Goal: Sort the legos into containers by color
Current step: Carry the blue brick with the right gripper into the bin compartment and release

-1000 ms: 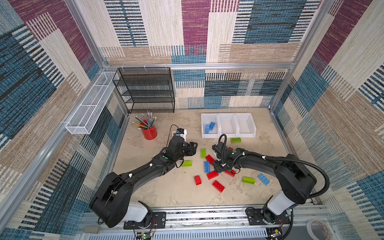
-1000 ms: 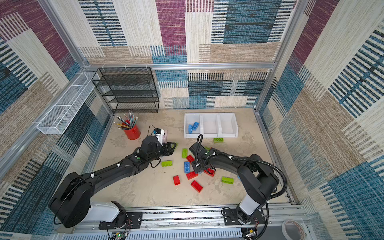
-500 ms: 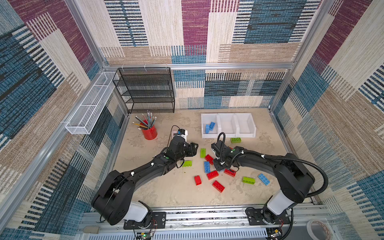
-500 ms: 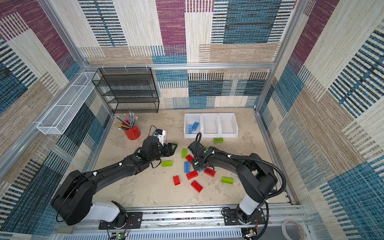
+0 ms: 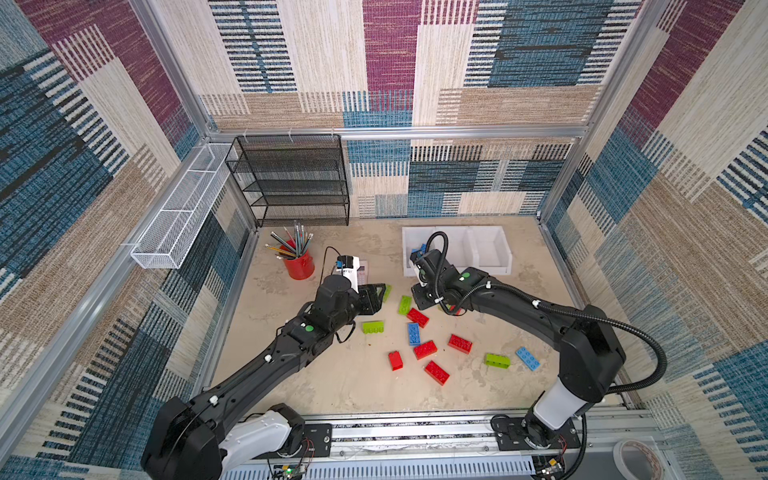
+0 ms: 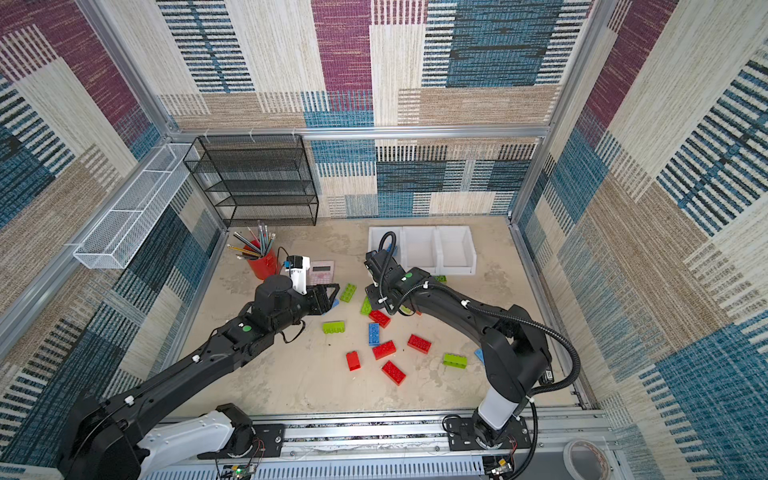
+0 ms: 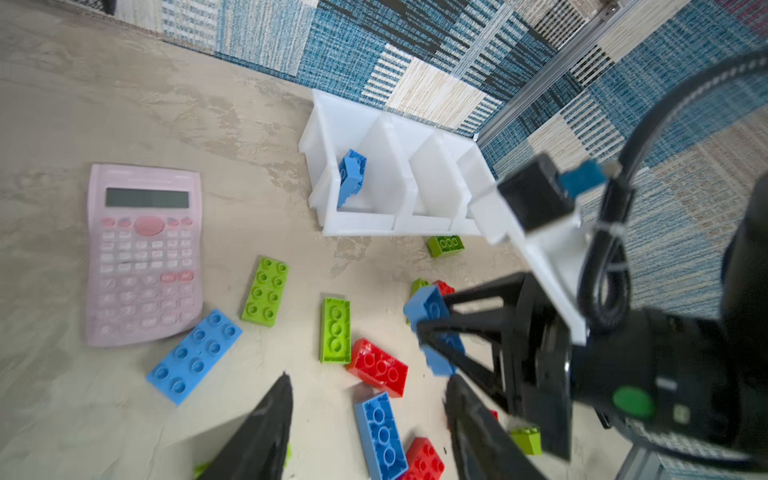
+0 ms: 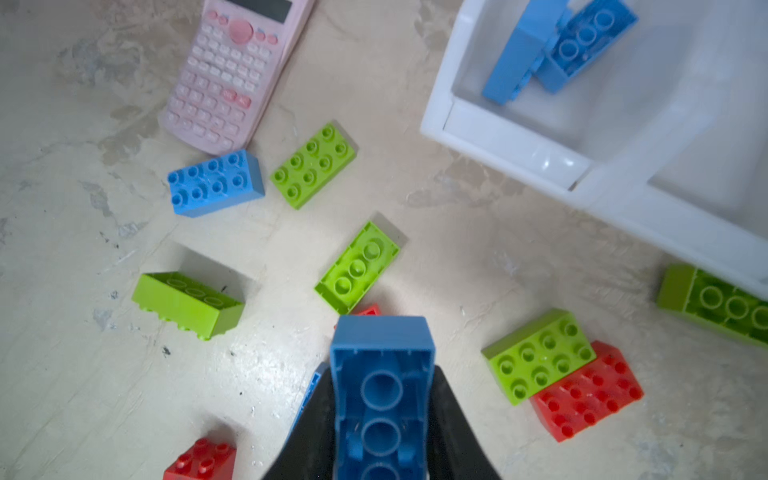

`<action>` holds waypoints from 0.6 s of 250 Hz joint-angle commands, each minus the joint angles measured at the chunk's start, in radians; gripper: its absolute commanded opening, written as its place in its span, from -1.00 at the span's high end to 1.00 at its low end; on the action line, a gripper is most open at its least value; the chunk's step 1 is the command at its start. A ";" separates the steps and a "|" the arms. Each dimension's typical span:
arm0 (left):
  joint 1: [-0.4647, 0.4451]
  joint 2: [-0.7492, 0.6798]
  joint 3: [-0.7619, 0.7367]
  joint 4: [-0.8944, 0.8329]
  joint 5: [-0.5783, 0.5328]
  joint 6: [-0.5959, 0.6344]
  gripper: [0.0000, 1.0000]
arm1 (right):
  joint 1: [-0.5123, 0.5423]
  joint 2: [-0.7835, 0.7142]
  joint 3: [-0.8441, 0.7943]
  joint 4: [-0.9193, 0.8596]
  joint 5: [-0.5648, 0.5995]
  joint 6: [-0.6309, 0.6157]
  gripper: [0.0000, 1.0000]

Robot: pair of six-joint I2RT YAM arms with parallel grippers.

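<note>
**Step in hand:** carrying one blue studded plastic brick [image 8: 380,357] to the row of three white plastic open-top bins [image 5: 492,268].

**Right arm:** The right gripper [image 8: 382,415] is clamped across the brick's width, with the hollow underside facing the wrist camera. The brick hangs clear of the sandy tabletop [image 5: 353,386], above the scattered pile and short of the bins.

**Destination:** The end bin [image 8: 511,149], the one nearest the pink calculator [image 7: 143,253], already holds two blue bricks [image 8: 582,37] — judged the correct compartment.

**Recommendation:**
- Rise enough to clear the sloped front wall.
- Centre over that compartment.
- Release only once inside its rim. The bricks already there leave little floor, and a careless drop could bounce the piece out.

**Left arm:** The left gripper [image 7: 368,384] hovers with jaws apart and nothing between them. It is above loose red, green and blue bricks [image 5: 424,350] near the calculator.

**Against the frame one second earlier:** the right gripper sat lower, in among the pile. It has since closed on the brick and drawn toward the bins. The left arm has drawn back to the left, and the other two bins remain empty.
</note>
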 commanded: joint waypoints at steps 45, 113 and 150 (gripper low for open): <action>0.000 -0.136 -0.123 -0.215 -0.041 0.024 -0.20 | -0.118 0.145 0.242 0.081 -0.008 -0.071 0.41; -0.003 -0.194 -0.162 -0.248 -0.038 0.024 -0.20 | -0.215 0.347 0.473 0.106 -0.044 -0.097 0.34; -0.003 -0.179 -0.164 -0.237 -0.031 0.026 -0.21 | -0.245 0.434 0.563 0.112 -0.031 -0.106 0.33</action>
